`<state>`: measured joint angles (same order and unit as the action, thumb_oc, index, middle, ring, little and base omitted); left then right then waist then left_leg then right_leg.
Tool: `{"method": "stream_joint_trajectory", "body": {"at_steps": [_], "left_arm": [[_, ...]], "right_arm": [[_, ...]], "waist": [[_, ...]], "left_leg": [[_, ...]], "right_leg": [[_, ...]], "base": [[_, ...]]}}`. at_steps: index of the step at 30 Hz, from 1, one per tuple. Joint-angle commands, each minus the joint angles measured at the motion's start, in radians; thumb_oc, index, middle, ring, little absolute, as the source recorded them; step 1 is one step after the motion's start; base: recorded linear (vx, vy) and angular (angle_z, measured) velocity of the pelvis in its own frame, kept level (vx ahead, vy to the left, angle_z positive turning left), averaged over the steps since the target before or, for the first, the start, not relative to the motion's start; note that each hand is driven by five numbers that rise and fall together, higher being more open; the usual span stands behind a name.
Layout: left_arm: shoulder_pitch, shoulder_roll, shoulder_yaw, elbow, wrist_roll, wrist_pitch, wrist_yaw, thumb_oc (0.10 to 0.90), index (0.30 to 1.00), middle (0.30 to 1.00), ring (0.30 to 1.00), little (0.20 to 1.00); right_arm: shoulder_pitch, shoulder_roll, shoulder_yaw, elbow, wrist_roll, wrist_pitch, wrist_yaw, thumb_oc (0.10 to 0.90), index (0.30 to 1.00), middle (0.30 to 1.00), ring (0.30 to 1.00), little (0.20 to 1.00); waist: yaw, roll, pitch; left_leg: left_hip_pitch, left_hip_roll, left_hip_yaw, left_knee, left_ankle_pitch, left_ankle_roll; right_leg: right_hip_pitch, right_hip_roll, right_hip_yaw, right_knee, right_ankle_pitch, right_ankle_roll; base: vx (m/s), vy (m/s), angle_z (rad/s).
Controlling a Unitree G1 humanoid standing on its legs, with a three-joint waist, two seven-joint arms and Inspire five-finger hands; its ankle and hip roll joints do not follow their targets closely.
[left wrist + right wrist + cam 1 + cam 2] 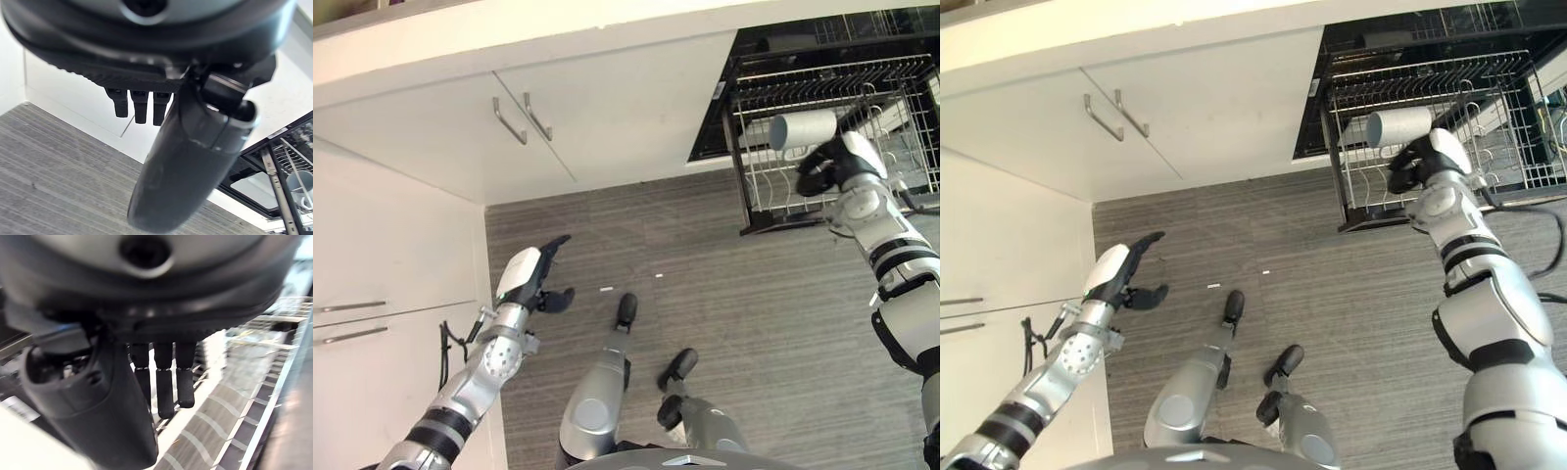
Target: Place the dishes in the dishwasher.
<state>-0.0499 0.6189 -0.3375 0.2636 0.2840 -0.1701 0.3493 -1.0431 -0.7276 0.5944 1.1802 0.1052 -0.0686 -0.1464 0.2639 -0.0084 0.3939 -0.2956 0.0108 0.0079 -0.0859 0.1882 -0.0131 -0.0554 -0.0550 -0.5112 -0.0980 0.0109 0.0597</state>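
The right hand point(822, 171) is closed beside a stiff, breakable white mug point(803, 129) over the far-right dishwasher rack point(759, 186); handle grip looks safest.

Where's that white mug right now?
In the left eye view the white mug lies on its side at the right hand, over the pulled-out dishwasher rack, right of the white cabinets.

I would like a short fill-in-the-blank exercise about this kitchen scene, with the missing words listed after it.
1. The right hand is beside a white ____ at the dishwasher.
2. The wire rack of the dishwasher is pulled ____.
3. The left hand hangs over the floor and holds ____.
4. Each door of the white cabinet has a metal ____.

Missing words: mug; out; nothing; handle
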Motion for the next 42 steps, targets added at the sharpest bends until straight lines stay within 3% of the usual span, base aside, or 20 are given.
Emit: {"method": "stream_joint_trajectory", "body": {"at_steps": [1, 5, 11, 12, 13, 17, 18, 23, 28, 30, 31, 32, 33, 34, 36, 37, 38, 40, 41, 42], "left_arm": [[0.041, 0.029, 0.011, -0.056, -0.006, -0.056, 0.019, 0.800, 0.900, 0.900, 0.900, 0.900], [0.031, 0.034, 0.017, -0.056, -0.006, -0.048, 0.005, 0.800, 0.900, 0.900, 0.900, 0.900], [0.054, -0.007, 0.045, -0.015, -0.023, -0.014, 0.001, 0.800, 0.900, 0.900, 0.900, 0.900], [0.065, -0.033, 0.055, 0.008, -0.031, -0.007, -0.002, 0.800, 0.900, 0.900, 0.900, 0.900], [0.110, -0.118, 0.098, 0.106, -0.079, 0.019, -0.009, 0.800, 0.900, 0.900, 0.900, 0.900], [0.123, -0.178, 0.128, 0.223, -0.126, 0.045, -0.007, 0.800, 0.900, 0.900, 0.900, 0.900], [0.133, -0.223, 0.159, 0.335, -0.147, 0.074, -0.006, 0.800, 0.900, 0.900, 0.900, 0.900], [0.125, -0.278, 0.169, 0.547, -0.090, 0.118, -0.036, 0.800, 0.900, 0.900, 0.900, 0.900], [0.115, -0.388, 0.287, 0.914, -0.208, 0.159, -0.035, 0.800, 0.900, 0.900, 0.900, 0.900], [0.113, -0.389, 0.287, 0.916, -0.208, 0.158, -0.035, 0.800, 0.900, 0.900, 0.900, 0.900], [0.120, -0.411, 0.349, 0.990, -0.280, 0.167, -0.037, 0.800, 0.900, 0.900, 0.900, 0.900], [0.120, -0.411, 0.349, 0.990, -0.280, 0.167, -0.037, 0.800, 0.900, 0.900, 0.900, 0.900], [0.120, -0.409, 0.360, 1.000, -0.288, 0.169, -0.035, 0.800, 0.900, 0.900, 0.900, 0.900], [0.120, -0.420, 0.368, 1.004, -0.322, 0.162, -0.032, 0.800, 0.900, 0.900, 0.900, 0.900], [0.119, -0.420, 0.368, 1.004, -0.322, 0.162, -0.032, 0.800, 0.900, 0.900, 0.900, 0.900], [0.113, -0.420, 0.372, 1.005, -0.329, 0.163, -0.030, 0.800, 0.900, 0.900, 0.900, 0.900], [0.110, -0.428, 0.372, 1.015, -0.319, 0.167, -0.023, 0.800, 0.900, 0.900, 0.900, 0.900], [0.123, -0.439, 0.362, 1.027, -0.285, 0.179, -0.024, 0.800, 0.900, 0.900, 0.900, 0.900], [0.127, -0.439, 0.360, 1.028, -0.272, 0.182, -0.020, 0.800, 0.900, 0.900, 0.900, 0.900], [0.132, -0.441, 0.358, 1.026, -0.265, 0.181, -0.018, 0.800, 0.900, 0.900, 0.900, 0.900]], "right_arm": [[-0.044, -0.040, -0.054, 0.007, -0.013, -0.028, -0.045, 0.800, 0.900, 0.900, 0.900, 0.900], [-0.020, -0.034, -0.090, -0.012, 0.006, -0.031, -0.065, 0.800, 0.900, 0.900, 0.900, 0.900], [0.189, 0.004, -0.302, -0.332, 0.132, -0.090, -0.186, 0.800, 0.900, 0.900, 0.900, 0.900], [0.257, 0.024, -0.346, -0.402, 0.143, -0.110, -0.196, 0.800, 0.900, 0.900, 0.900, 0.900], [0.486, 0.099, -0.501, -0.660, 0.167, -0.154, -0.215, 0.800, 0.900, 0.900, 0.900, 0.900], [0.636, 0.169, -0.604, -0.817, 0.210, -0.192, -0.211, 0.800, 0.900, 0.900, 0.900, 0.900], [0.728, 0.248, -0.667, -0.930, 0.281, -0.235, -0.180, 0.800, 0.900, 0.900, 0.900, 0.900], [0.865, 0.301, -0.682, -1.130, 0.313, -0.252, -0.078, 0.800, 0.900, 0.900, 0.900, 0.900], [0.933, 0.332, -0.642, -1.272, 0.395, -0.283, 0.022, 0.800, 0.900, 0.900, 0.900, 0.900], [0.932, 0.331, -0.642, -1.272, 0.395, -0.283, 0.022, 0.800, 0.900, 0.900, 0.900, 0.900], [0.891, 0.301, -0.575, -1.323, 0.426, -0.271, 0.077, 0.800, 0.900, 0.900, 0.900, 0.900], [0.891, 0.301, -0.575, -1.323, 0.426, -0.271, 0.077, 0.800, 0.900, 0.900, 0.900, 0.900], [0.865, 0.284, -0.554, -1.338, 0.425, -0.267, 0.083, 0.800, 0.900, 0.900, 0.900, 0.900], [0.809, 0.247, -0.529, -1.392, 0.431, -0.277, 0.087, 0.800, 0.900, 0.900, 0.900, 0.900], [0.808, 0.247, -0.530, -1.392, 0.430, -0.276, 0.086, 0.800, 0.900, 0.900, 0.900, 0.900], [0.804, 0.238, -0.538, -1.409, 0.429, -0.277, 0.080, 0.800, 0.900, 0.900, 0.900, 0.900], [0.798, 0.233, -0.559, -1.436, 0.425, -0.283, 0.075, 0.800, 0.900, 0.900, 0.900, 0.900], [0.806, 0.231, -0.568, -1.456, 0.406, -0.291, 0.072, 0.800, 0.900, 0.900, 0.900, 0.900], [0.804, 0.230, -0.570, -1.455, 0.398, -0.291, 0.068, 0.800, 0.900, 0.900, 0.900, 0.900], [0.795, 0.231, -0.568, -1.451, 0.390, -0.290, 0.065, 0.800, 0.900, 0.900, 0.900, 0.900]], "waist": [[0.011, -0.045, -0.070], [0.008, -0.058, -0.071], [-0.032, -0.083, -0.092], [-0.046, -0.083, -0.098], [-0.073, -0.086, -0.124], [-0.090, -0.082, -0.149], [-0.110, -0.072, -0.168], [-0.152, -0.042, -0.206], [-0.178, -0.005, -0.242], [-0.180, -0.004, -0.246], [-0.170, 0.011, -0.248], [-0.170, 0.011, -0.248], [-0.165, 0.009, -0.234], [-0.143, 0.005, -0.186], [-0.146, 0.005, -0.190], [-0.139, 0.008, -0.178], [-0.130, 0.019, -0.183], [-0.125, 0.018, -0.194], [-0.127, 0.018, -0.203], [-0.118, 0.017, -0.211]], "left_leg": [[0.060, 0.077, 0.056, -0.001, -0.069, -0.132], [0.073, 0.081, 0.057, -0.001, -0.070, -0.134], [0.122, 0.093, 0.074, -0.001, -0.082, -0.127], [0.135, 0.094, 0.080, -0.001, -0.085, -0.124], [0.180, 0.100, 0.094, -0.001, -0.095, -0.116], [0.215, 0.102, 0.104, -0.001, -0.102, -0.111], [0.237, 0.103, 0.115, -0.001, -0.101, -0.107], [0.287, 0.106, 0.137, -0.001, -0.106, -0.108], [0.323, 0.117, 0.161, -0.001, -0.098, -0.119], [0.316, 0.116, 0.160, -0.001, -0.094, -0.117], [0.333, 0.123, 0.172, 0.019, -0.091, -0.120], [0.333, 0.123, 0.172, 0.019, -0.091, -0.120], [0.308, 0.125, 0.170, 0.110, -0.115, -0.122], [0.191, 0.132, 0.172, 0.324, -0.111, -0.147], [0.184, 0.130, 0.170, 0.322, -0.107, -0.145], [0.153, 0.145, 0.196, 0.339, -0.084, -0.153], [0.088, 0.182, 0.283, 0.258, -0.051, -0.156], [0.053, 0.211, 0.384, 0.118, 0.020, -0.158], [0.045, 0.220, 0.425, 0.070, 0.033, -0.152], [0.034, 0.222, 0.424, 0.059, 0.046, -0.151]], "right_leg": [[-0.013, -0.110, 0.009, 0.019, -0.005, 0.096], [-0.002, -0.107, 0.010, 0.019, -0.004, 0.095], [0.028, -0.098, 0.029, 0.020, -0.001, 0.093], [0.037, -0.096, 0.033, 0.021, -0.001, 0.092], [0.071, -0.095, 0.043, 0.022, -0.007, 0.090], [0.100, -0.094, 0.048, 0.022, -0.014, 0.088], [0.119, -0.095, 0.046, 0.022, -0.018, 0.085], [0.157, -0.091, 0.046, 0.026, -0.034, 0.078], [0.176, -0.074, 0.071, 0.023, -0.052, 0.063], [0.170, -0.075, 0.069, 0.021, -0.047, 0.063], [0.177, -0.069, 0.080, 0.023, -0.054, 0.054], [0.177, -0.069, 0.080, 0.023, -0.054, 0.054], [0.177, -0.072, 0.083, 0.028, -0.059, 0.045], [0.205, -0.081, 0.080, 0.023, -0.083, 0.028], [0.199, -0.082, 0.076, 0.022, -0.079, 0.029], [0.221, -0.079, 0.065, 0.015, -0.092, 0.028], [0.257, -0.068, 0.048, 0.011, -0.129, 0.040], [0.284, -0.060, 0.035, 0.011, -0.148, 0.052], [0.291, -0.058, 0.028, 0.011, -0.150, 0.060], [0.302, -0.057, 0.025, 0.011, -0.154, 0.064]], "base": [[-0.02, -0.002, 0.06], [-0.03, -0.003, 0.05], [0.00, 0.004, -0.02], [0.02, 0.026, -0.17], [0.02, 0.026, -0.19], [0.02, 0.024, -0.22], [0.02, 0.036, -0.21], [0.01, 0.033, -0.23], [0.00, -0.014, -0.11], [0.01, -0.029, -0.02], [0.04, -0.042, 0.02], [0.01, -0.084, 0.06], [-0.07, -0.152, -0.05], [-0.07, -0.152, -0.05], [-0.02, -0.066, 0.20], [0.18, -0.030, 0.50], [0.28, 0.002, 0.67], [0.32, 0.076, 0.99], [0.27, 0.082, 0.84], [0.25, 0.095, 0.21]]}}
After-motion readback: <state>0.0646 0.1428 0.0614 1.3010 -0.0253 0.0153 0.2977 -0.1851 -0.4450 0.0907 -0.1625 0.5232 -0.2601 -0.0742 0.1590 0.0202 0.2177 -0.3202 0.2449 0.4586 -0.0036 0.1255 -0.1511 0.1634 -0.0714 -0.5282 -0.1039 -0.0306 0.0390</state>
